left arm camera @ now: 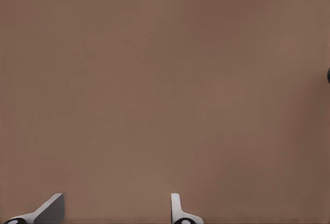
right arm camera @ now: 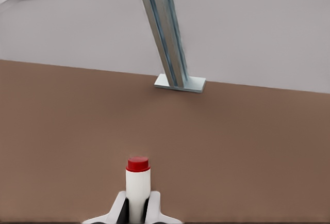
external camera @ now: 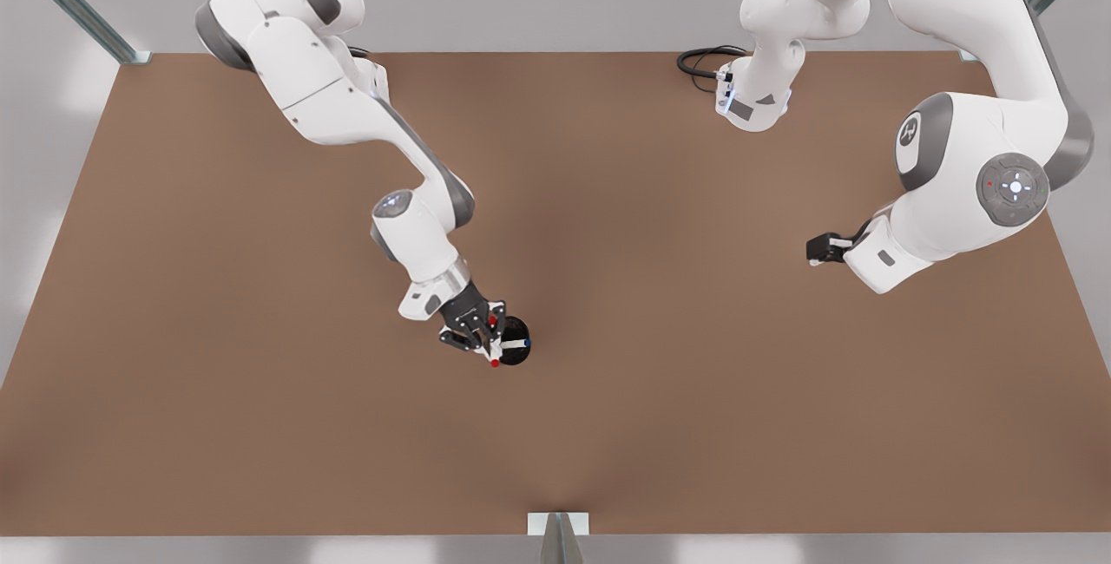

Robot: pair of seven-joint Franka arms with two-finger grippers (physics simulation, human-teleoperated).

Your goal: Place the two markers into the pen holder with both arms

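Front view's left: right gripper (external camera: 488, 340) at the pen holder (external camera: 514, 342), jaws clamped on the red-capped marker (right arm camera: 137, 182), held tilted at the holder's rim. Blue-capped marker (external camera: 517, 344) sits in the holder. Front view's right: left gripper (external camera: 816, 249) waits above the counter (external camera: 651, 304), jaws wide, nothing between them.

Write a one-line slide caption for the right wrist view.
Right gripper shut on the red-capped white marker above the brown table.
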